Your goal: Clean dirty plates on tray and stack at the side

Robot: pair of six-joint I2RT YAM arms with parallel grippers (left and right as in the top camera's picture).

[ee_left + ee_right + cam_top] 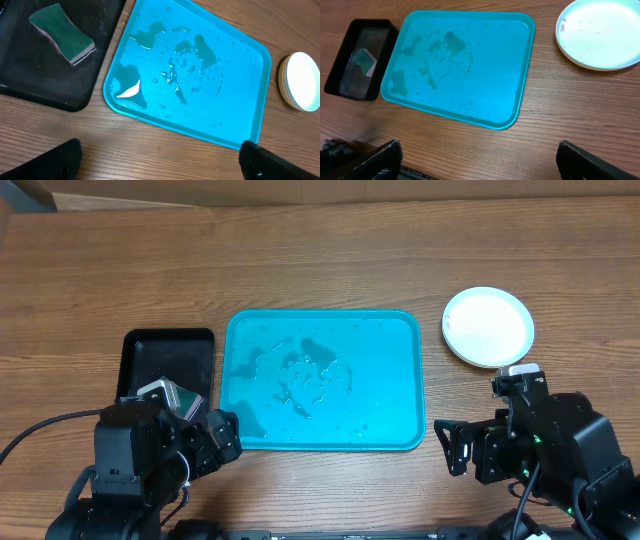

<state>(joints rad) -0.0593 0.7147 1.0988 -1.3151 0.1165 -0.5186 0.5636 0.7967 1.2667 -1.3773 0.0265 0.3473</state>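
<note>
The turquoise tray (322, 380) lies mid-table, wet with water puddles and holding no plates; it also shows in the left wrist view (190, 75) and the right wrist view (460, 65). The plates (488, 327) stand stacked to the tray's right, white one on top; the stack shows in the left wrist view (300, 81) and the right wrist view (600, 35). My left gripper (160, 162) is open and empty over bare wood near the tray's front left corner. My right gripper (480, 160) is open and empty near the table's front right.
A black tray (168, 360) left of the turquoise tray holds a green sponge (62, 34), which also shows in the right wrist view (364, 60). Bare wood lies behind the trays.
</note>
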